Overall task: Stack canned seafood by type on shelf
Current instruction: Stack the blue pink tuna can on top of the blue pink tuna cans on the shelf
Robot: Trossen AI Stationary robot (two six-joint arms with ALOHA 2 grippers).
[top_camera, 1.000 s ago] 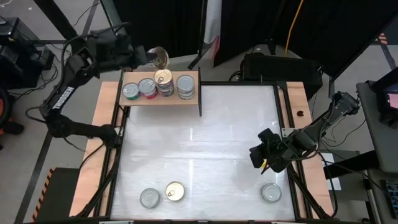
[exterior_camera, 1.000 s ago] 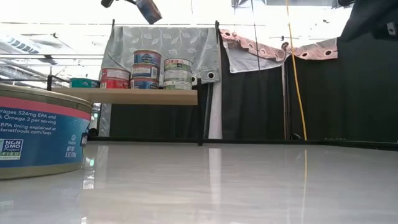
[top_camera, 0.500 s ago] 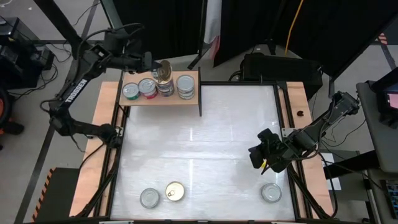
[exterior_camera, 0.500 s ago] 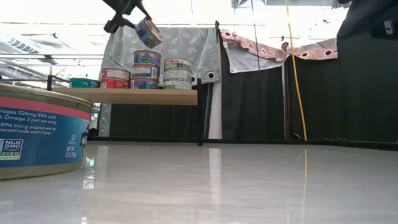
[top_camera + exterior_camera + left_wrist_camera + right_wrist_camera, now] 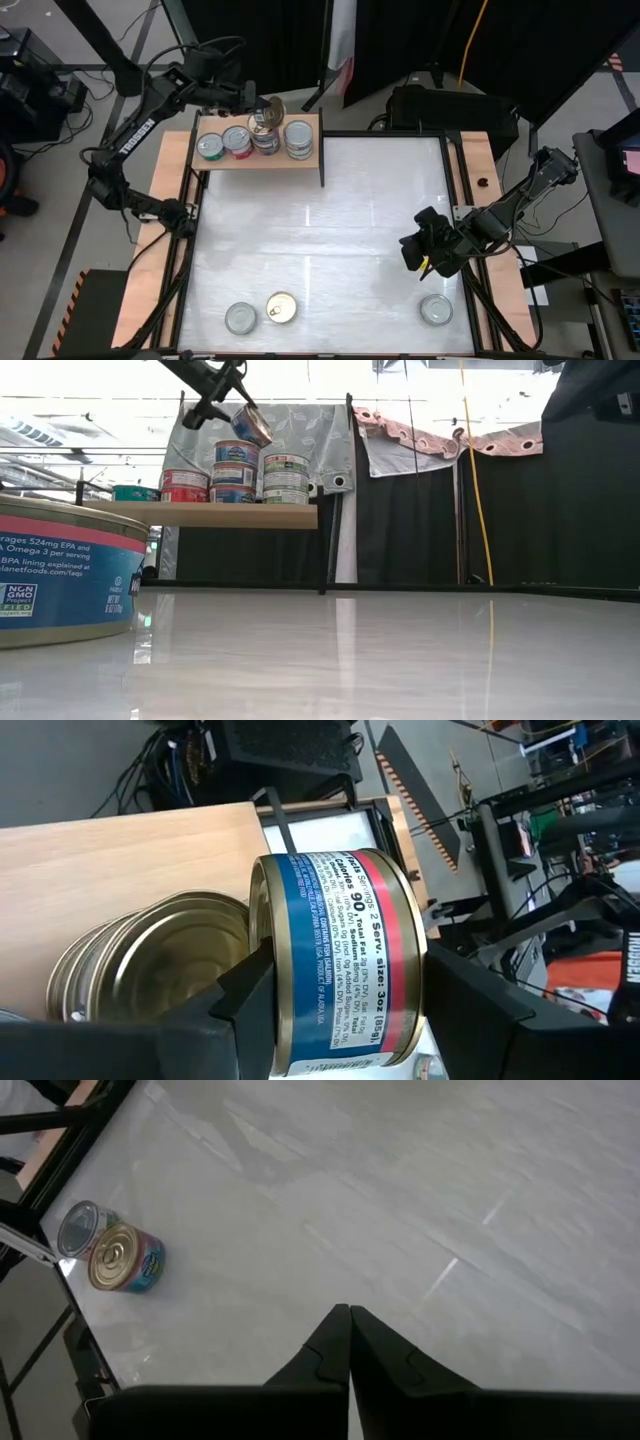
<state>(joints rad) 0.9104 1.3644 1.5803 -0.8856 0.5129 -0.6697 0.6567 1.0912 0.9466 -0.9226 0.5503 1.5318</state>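
- Overhead, a blue-and-red labelled round metal tin (image 5: 335, 960) hangs tilted in the left gripper's (image 5: 262, 108) clasp, touching the stacked cans (image 5: 266, 134) on the light-wood shelf (image 5: 258, 160).
- Right gripper (image 5: 432, 262) waits clenched, empty, near the table's (image 5: 330, 230) right edge.

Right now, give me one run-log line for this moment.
left gripper: shut on blue-and-pink can, tilted above blue-can stack | shelf: four stacks | right gripper: shut, empty, low over table

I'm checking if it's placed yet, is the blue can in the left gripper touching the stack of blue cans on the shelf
Touching. The low view shows the blue can tilted in the left gripper, with its lower edge against the top of the blue stack on the shelf.
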